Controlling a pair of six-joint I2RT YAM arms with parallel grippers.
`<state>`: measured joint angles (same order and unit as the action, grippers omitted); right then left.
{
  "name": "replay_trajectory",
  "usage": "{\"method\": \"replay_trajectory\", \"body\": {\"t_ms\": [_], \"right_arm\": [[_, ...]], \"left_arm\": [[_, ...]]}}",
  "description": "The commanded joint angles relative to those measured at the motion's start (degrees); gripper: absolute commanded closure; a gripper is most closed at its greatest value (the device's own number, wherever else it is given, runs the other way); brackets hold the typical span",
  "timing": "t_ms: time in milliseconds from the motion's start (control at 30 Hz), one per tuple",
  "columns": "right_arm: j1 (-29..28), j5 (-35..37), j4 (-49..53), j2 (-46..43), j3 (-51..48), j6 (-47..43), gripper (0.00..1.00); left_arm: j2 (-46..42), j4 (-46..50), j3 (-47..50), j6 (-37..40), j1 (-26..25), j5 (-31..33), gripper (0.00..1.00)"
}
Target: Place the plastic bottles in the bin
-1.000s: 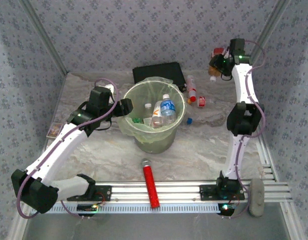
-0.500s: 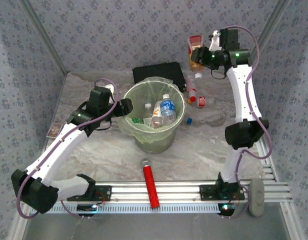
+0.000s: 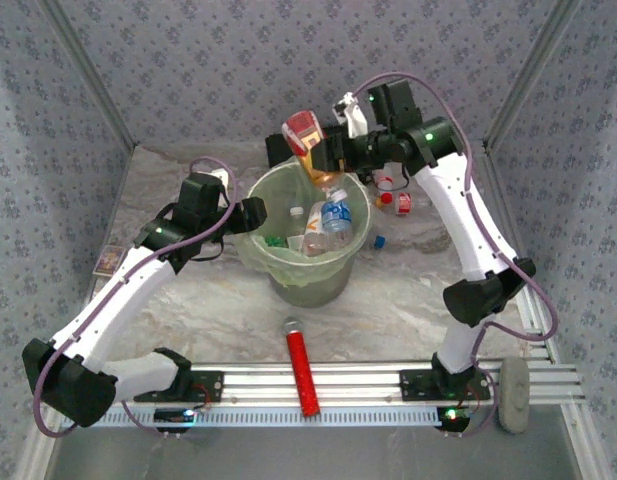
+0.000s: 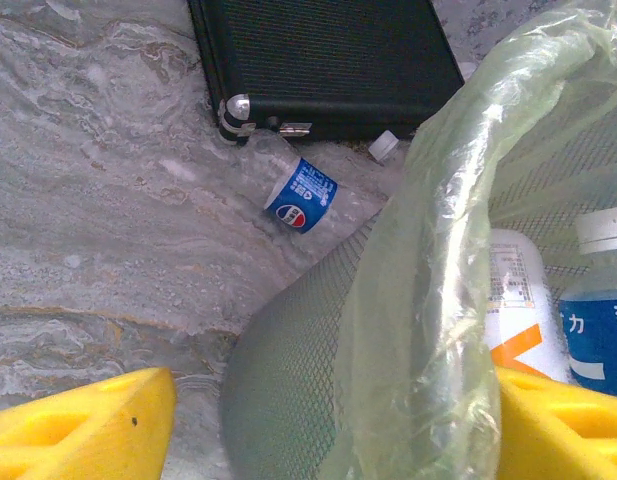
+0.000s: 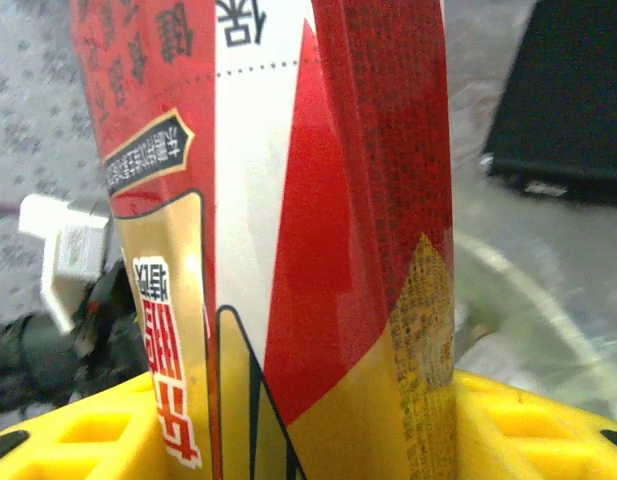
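The bin (image 3: 308, 282) stands mid-table, its pale green liner (image 4: 438, 250) folded over the mesh wall (image 4: 288, 380). Several plastic bottles lie inside, one with a blue label (image 3: 335, 215) (image 4: 598, 335) and one white and orange (image 4: 513, 320). My right gripper (image 3: 326, 158) (image 5: 308, 420) is shut on an amber bottle with a red and gold label (image 3: 306, 140) (image 5: 318, 250), held above the bin's far rim. My left gripper (image 3: 250, 215) (image 4: 333, 420) stands open astride the bin's left rim, one finger outside and one inside. A clear Pepsi bottle (image 4: 303, 195) lies beside the bin.
A flat black case (image 3: 333, 140) (image 4: 328, 60) lies behind the bin. More bottles (image 3: 385, 178) and a small red item (image 3: 404, 203) sit to the right of it, with a blue cap (image 3: 380, 241) nearby. A red cylinder (image 3: 301, 365) lies in front of the bin.
My right arm has swung left from the far right corner, carrying the amber bottle to above the bin's far rim. The left arm has not moved.
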<state>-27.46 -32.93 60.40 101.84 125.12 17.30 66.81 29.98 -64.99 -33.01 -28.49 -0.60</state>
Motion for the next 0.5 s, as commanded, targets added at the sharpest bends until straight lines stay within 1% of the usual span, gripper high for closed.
{"method": "replay_trajectory", "body": {"t_ms": [0,167,300,467], "right_arm": [[-1.40,-3.81,1.31,-0.74,-1.53,-0.48,0.43],[-3.97,-4.18,4.85,-0.58,-5.14,-1.05,0.43],[-5.48,-3.40,4.84,-1.41,-10.78,-0.86,0.44],[-6.49,-3.32,5.08,-1.86,-14.71,-1.22,0.43]], "left_arm": [[-0.81,0.77,0.04,1.11,0.21,-0.33,0.24],[-0.83,0.02,0.56,0.68,0.27,-0.28,0.24],[-0.92,-0.87,1.17,0.34,0.25,0.05,0.24],[-0.70,-0.45,0.83,0.24,0.28,-0.16,0.24]]}}
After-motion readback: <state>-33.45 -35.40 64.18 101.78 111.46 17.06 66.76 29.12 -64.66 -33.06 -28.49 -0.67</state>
